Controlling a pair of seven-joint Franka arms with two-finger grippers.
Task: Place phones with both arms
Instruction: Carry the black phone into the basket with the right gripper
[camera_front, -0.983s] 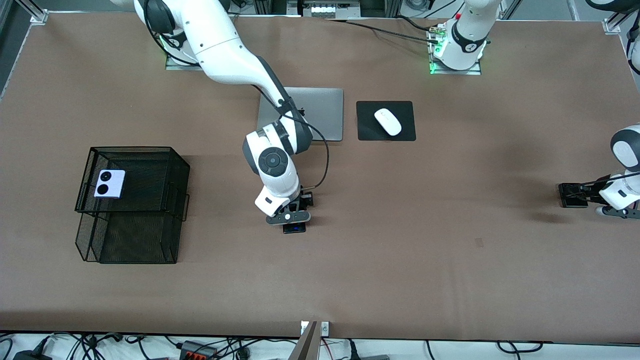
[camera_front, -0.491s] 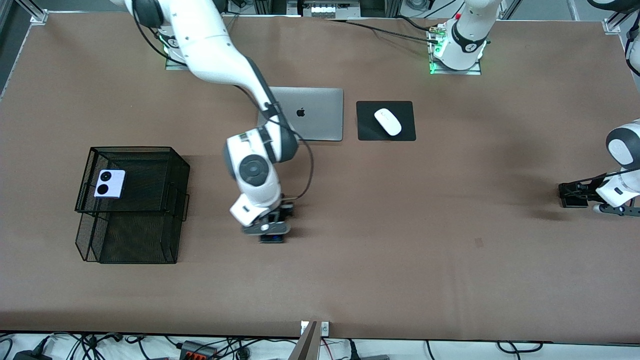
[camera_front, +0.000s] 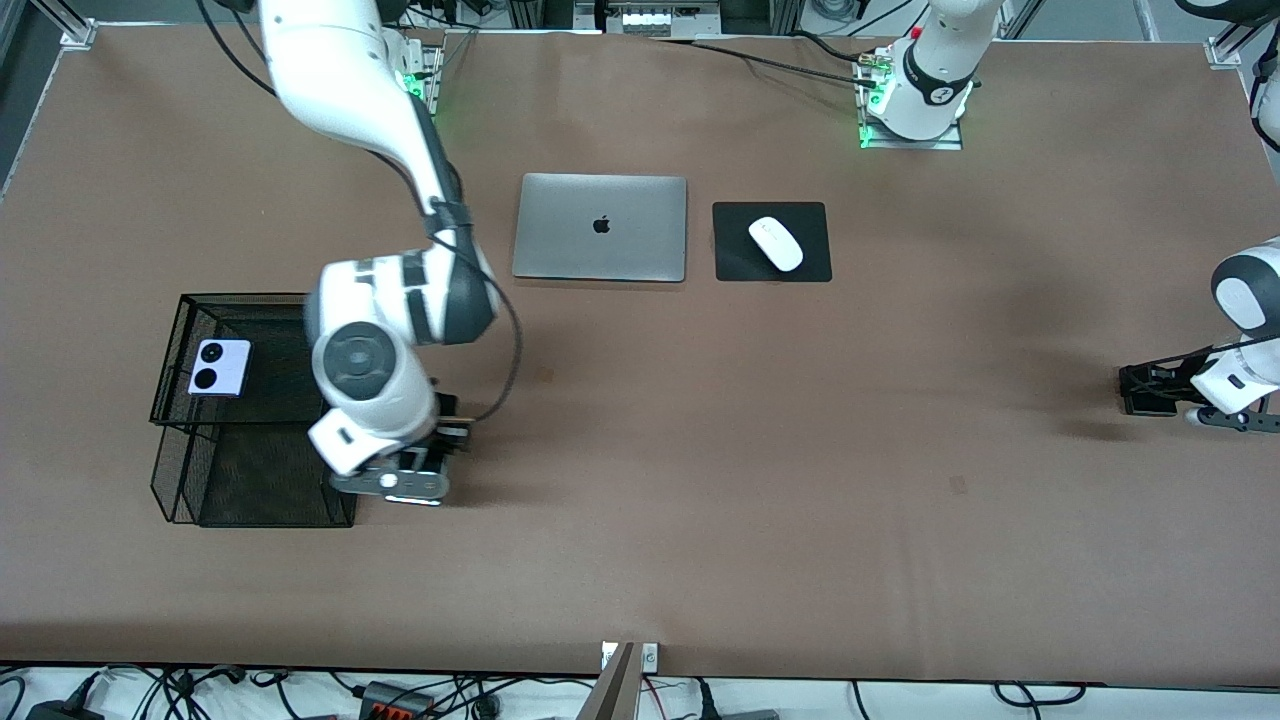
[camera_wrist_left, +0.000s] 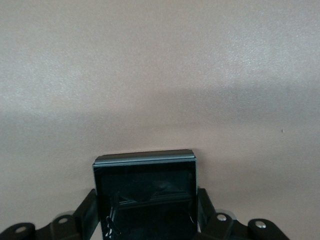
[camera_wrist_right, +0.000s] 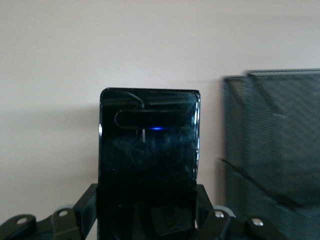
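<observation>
Right now the right gripper (camera_front: 398, 490) hangs beside the mesh tray (camera_front: 262, 406), clamped on the long black phone (camera_wrist_right: 148, 165) for drop-off near the lavender phone (camera_front: 220, 367), while the left gripper (camera_front: 1165, 392), low at its table end, pinches the small black phone (camera_wrist_left: 145, 196).

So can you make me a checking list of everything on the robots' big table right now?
Surface: brown table, bare in the middle.
Job's things: lavender flip phone in the mesh tray's upper tier; long black phone and small black flip phone, each in a gripper.
Clutter: closed silver laptop; white mouse on a black pad.
Grippers: right gripper shut on the long black phone, above the table beside the tray; left gripper shut on the small black flip phone at the left arm's end.
Cables: black cables by the left arm's base; more below the table's edge.
Surroundings: metal frame posts at the corners.
</observation>
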